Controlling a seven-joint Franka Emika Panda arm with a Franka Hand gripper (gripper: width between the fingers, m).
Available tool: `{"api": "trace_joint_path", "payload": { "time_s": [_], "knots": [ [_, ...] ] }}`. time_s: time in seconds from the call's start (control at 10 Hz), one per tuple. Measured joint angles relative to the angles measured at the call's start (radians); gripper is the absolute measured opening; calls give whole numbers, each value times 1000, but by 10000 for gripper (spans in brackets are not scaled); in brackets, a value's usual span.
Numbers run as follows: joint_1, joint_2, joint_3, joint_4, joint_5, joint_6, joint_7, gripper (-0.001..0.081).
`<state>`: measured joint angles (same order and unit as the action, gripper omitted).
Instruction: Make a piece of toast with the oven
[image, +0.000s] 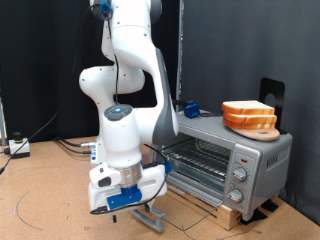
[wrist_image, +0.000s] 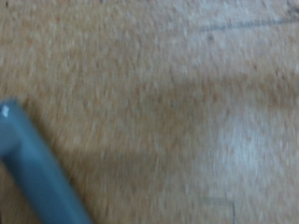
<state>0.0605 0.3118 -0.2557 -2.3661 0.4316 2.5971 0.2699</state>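
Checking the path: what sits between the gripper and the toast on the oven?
In the exterior view, the oven's open front lies between gripper and toast.

A lab: black backdrop curtains (image: 230, 50), loose cables (image: 50, 143) on a plywood table top (image: 45, 195).

The Franka arm (image: 125, 80) is glossy white — fat rounded segments with dark grey bands at the joints. A blue-lit round cap tops the wrist; the white hand (image: 120, 185) carries blue fittings underneath.
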Motion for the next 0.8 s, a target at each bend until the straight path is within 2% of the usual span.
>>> {"api": "trace_joint_path", "payload": {
  "time_s": [0.1,0.2,0.3,0.4,0.6,0.8],
  "knots": [
    [-19,-33,2,6,0,-73,-18,807],
    [-17,-28,3,4,-2,-59,-14,807],
    [-22,-32,8,4,14,-83,-47,807],
    [-31,-52,8,9,31,-166,-106,807],
    [-65,-114,3,30,33,-398,-211,807],
    [-94,-174,-5,39,56,-535,-295,807]
  ]
}}
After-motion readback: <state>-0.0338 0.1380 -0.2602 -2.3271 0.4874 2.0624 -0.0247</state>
